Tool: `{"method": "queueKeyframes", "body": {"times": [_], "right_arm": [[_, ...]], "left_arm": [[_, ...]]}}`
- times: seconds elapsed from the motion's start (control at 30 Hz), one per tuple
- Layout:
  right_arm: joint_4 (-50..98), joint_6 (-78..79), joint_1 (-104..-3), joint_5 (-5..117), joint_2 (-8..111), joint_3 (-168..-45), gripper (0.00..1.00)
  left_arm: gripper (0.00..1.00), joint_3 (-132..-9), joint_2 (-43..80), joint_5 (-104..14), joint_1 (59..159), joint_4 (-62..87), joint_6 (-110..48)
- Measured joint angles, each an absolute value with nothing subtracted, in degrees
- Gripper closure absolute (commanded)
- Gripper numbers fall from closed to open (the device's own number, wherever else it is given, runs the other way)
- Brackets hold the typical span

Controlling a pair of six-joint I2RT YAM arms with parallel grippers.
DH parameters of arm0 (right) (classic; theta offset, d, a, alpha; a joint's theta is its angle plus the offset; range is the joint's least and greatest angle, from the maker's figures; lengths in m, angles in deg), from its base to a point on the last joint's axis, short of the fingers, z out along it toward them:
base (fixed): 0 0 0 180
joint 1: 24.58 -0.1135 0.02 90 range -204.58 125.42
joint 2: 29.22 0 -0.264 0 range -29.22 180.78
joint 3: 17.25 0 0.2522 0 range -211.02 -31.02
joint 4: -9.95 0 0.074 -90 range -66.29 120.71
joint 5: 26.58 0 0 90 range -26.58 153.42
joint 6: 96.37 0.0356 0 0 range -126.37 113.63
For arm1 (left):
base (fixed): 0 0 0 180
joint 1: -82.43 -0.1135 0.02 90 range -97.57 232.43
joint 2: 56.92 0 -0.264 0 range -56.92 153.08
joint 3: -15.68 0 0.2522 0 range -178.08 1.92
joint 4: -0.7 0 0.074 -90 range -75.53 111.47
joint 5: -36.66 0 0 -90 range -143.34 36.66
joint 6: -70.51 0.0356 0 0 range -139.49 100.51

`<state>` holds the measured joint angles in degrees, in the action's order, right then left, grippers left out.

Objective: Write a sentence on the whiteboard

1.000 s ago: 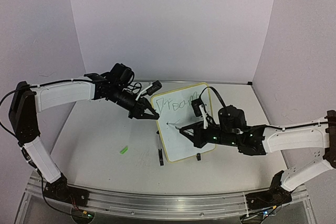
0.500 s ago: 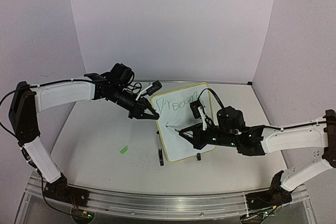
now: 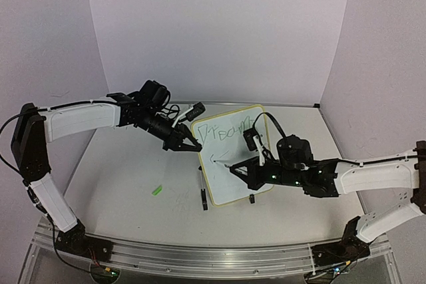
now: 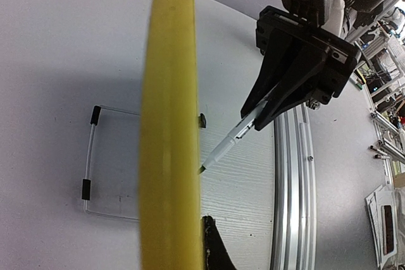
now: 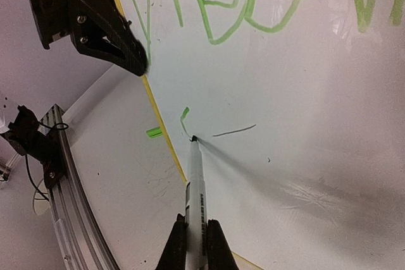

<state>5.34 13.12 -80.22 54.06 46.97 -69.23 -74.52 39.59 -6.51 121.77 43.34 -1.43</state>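
Since a second ago, a short new stroke (image 5: 234,130) has appeared under the top line of writing, by the marker tip. One whiteboard (image 3: 233,181) stands tilted on two black clip feet (image 3: 204,199). Two grippers meet it: the left gripper (image 3: 188,144) is clenched on its upper left edge, and the right gripper (image 3: 241,169) is clenched on one marker (image 5: 195,188), whose tip touches the board's left part. One line of the sentence (image 5: 253,11) crosses the board's top. One green scrap (image 3: 157,190) lies left of the board.
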Motion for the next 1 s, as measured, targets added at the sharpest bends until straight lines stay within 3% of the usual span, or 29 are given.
{"method": "queueKeyframes", "body": {"times": [1.0], "right_arm": [[5.44,11.08,-80.22,56.01,46.34,-71.13,1.00]], "left_arm": [[1.00,-74.52,39.59,-6.51,121.77,43.58,-1.47]]}}
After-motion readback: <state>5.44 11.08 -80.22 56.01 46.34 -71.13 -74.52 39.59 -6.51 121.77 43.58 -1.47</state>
